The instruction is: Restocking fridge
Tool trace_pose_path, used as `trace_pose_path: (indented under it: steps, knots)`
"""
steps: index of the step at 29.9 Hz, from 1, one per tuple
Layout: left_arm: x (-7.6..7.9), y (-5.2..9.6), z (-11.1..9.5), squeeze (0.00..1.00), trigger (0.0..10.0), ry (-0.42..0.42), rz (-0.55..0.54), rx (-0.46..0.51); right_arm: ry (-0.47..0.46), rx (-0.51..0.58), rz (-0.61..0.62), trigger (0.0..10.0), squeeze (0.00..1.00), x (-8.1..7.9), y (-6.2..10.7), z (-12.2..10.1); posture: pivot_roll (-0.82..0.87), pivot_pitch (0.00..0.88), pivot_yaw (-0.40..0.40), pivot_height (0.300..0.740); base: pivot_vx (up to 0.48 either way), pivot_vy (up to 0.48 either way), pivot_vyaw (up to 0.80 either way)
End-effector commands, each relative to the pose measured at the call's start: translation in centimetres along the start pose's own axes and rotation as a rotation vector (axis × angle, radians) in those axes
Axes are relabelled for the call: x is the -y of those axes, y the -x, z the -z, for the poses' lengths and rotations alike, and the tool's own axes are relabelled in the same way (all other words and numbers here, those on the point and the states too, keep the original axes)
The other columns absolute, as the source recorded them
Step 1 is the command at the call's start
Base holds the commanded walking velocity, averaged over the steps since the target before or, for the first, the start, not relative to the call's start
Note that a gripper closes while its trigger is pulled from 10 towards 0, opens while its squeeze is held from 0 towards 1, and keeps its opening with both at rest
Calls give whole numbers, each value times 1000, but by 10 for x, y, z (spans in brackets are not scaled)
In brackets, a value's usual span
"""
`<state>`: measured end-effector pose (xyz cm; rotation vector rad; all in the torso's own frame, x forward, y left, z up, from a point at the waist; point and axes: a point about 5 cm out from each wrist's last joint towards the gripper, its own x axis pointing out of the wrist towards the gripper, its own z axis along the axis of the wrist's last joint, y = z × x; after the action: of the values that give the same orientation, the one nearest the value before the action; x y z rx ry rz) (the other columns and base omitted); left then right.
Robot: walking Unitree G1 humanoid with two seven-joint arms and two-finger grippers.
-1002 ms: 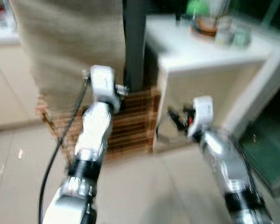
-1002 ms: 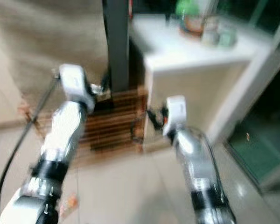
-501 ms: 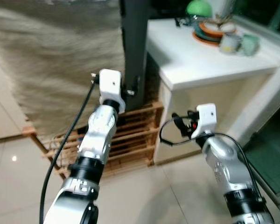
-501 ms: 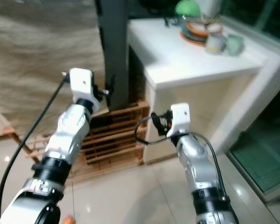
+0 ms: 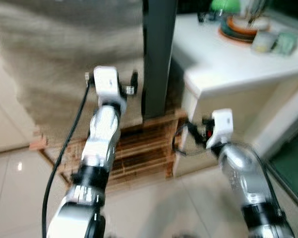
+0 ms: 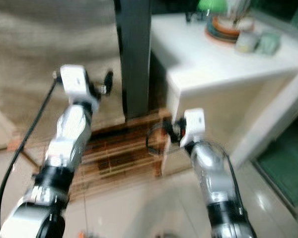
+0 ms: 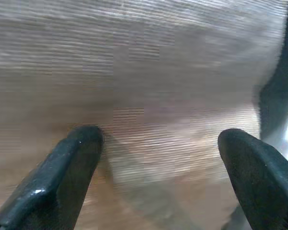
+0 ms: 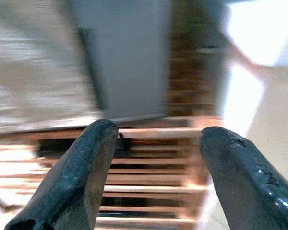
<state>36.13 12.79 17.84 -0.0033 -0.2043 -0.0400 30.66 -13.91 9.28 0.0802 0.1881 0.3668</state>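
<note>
Blur softens everything; dishes (image 5: 248, 27) unreadable; left gripper (image 7: 158, 158) empty.

My left arm (image 6: 69, 134) reaches up toward a big tan cloth (image 6: 44, 49). My right arm (image 6: 208, 168) is lower, near a white counter (image 6: 213, 59). A dark post (image 6: 135, 54) stands between them. Under it sits a wooden slat rack (image 6: 114, 153) on the shiny tile floor (image 6: 139, 208). Bowls and cups (image 6: 238, 32) sit on the counter. Everything looks blurry.
</note>
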Motion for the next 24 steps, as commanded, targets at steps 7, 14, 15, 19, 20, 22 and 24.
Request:
trace_pose_path:
  steps: [7, 14, 15, 19, 20, 22, 24]
  knots:
    - [-10, -7, -6, 0, 10000, 3, -45, 9, 15, 6, 13, 10000, 137, 4, 3, -3, -152, 0, 10, 740, 60, 0, 0]
    - [-26, -8, -3, 0, 10000, -42, -133, -20, 19, 3, 21, 10000, 137, 7, 6, -1, -155, 0, 8, 740, 424, 0, 0]
    - [-27, -9, -3, 0, 10000, -48, -134, -23, 20, 2, 20, 10000, 137, 7, 6, -1, -154, 0, 6, 740, 439, 0, 0]
    - [-31, -11, -4, 0, 10000, -49, -146, -23, 21, 0, 18, 10000, 141, 6, 7, -1, -155, 0, 6, 740, 440, 0, 0]
    - [-33, -13, -5, 0, 10000, -49, -151, -23, 21, -1, 17, 10000, 137, 6, 7, 0, -156, 0, 6, 740, 439, 0, 0]
    - [-35, -13, -6, 0, 10000, -48, -158, -22, 21, -2, 17, 10000, 141, 6, 8, 0, -158, 0, 6, 740, 439, 0, 0]
    - [-39, -15, -7, 0, 10000, -49, -167, -21, 22, -4, 16, 10000, 137, 6, 9, 1, -161, 0, 7, 740, 442, 0, 0]
